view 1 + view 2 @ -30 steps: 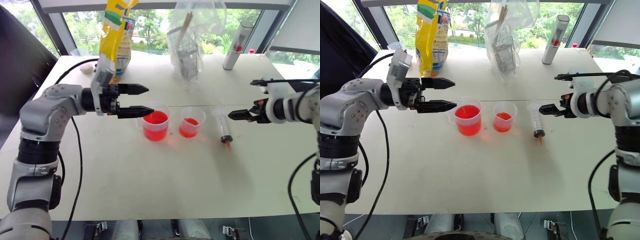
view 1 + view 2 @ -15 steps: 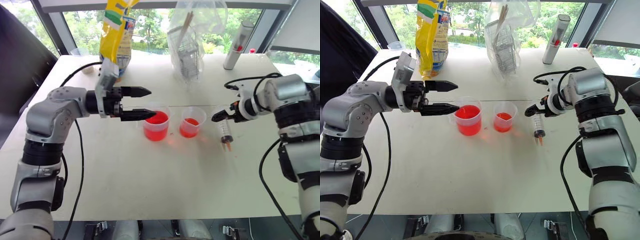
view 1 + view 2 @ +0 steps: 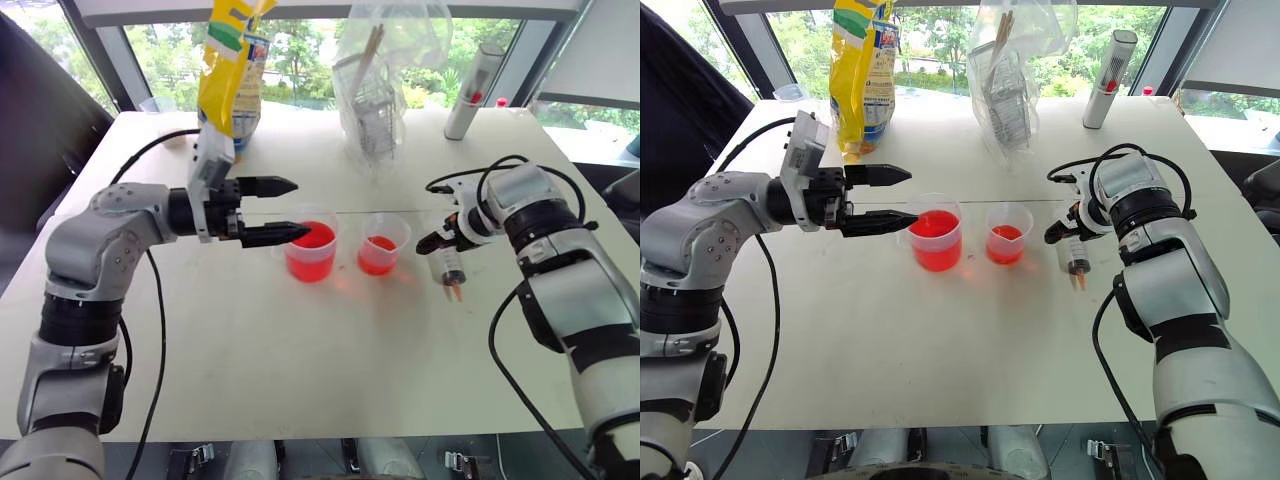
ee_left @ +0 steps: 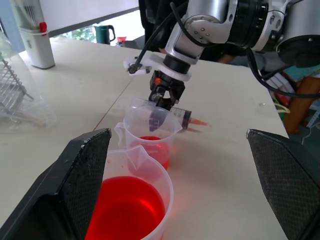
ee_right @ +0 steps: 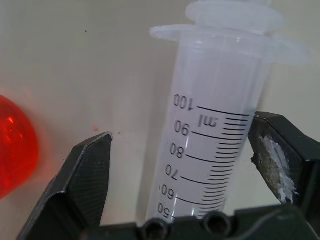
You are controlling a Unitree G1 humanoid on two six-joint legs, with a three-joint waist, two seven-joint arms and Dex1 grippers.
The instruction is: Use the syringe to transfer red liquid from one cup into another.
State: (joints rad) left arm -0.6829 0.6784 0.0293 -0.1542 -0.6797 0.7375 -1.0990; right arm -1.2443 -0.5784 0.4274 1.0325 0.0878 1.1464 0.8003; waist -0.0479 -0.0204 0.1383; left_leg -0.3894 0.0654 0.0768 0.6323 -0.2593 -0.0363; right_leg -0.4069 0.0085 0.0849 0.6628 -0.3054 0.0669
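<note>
Syringe [image 3: 449, 262]: lying on counter [image 3: 330, 370], orange tip toward the near edge, just right of smaller cup [image 3: 383, 243]. Right gripper [image 5: 200, 165]: fingers straddling the barrel, one side touching, one gapped. Handled beaker [image 3: 311, 250]: red liquid [image 3: 311, 238], beside cup. Left gripper [image 3: 285, 209]: fingers spread, empty, by the beaker.

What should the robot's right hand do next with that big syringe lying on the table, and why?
Probably finish closing the right gripper on the syringe before lifting. The syringe lies on the table between the two fingers, one finger at the barrel, the other apart from it, so it isn't clamped yet. Lifting now would likely leave it behind.
</note>
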